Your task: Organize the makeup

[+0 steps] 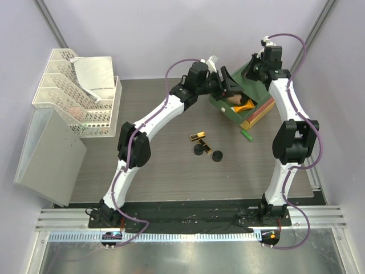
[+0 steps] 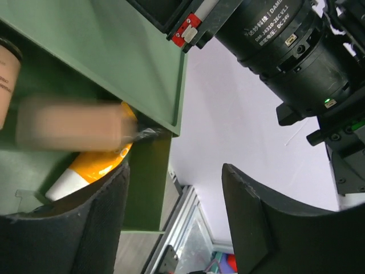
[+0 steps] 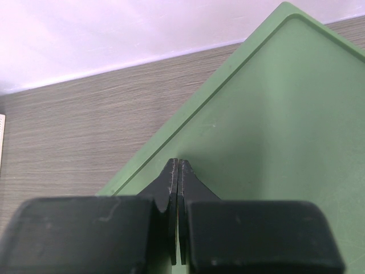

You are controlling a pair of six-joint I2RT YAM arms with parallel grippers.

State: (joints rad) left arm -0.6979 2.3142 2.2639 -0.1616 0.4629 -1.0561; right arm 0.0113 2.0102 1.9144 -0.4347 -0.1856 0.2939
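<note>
Table (image 1: pixel 159 171): two sticks (image 1: pixel 198 136), two compacts (image 1: pixel 217 156), one green tube (image 1: pixel 246 136). Left gripper (image 2: pixel 174 188) fingers spread apart. Only the right wrist view shows the right gripper (image 3: pixel 178 171) pressed together.

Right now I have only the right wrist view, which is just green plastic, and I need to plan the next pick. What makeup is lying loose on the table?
Observer: Two black-gold sticks and two black round compacts lie mid-table.
Operator: Is the left gripper free?
Observer: Yes, the left gripper is open and empty, over the open green drawer.
Operator: Anything in that drawer?
Observer: An orange tube and a peach bottle, which looks blurred in the left wrist view.
</note>
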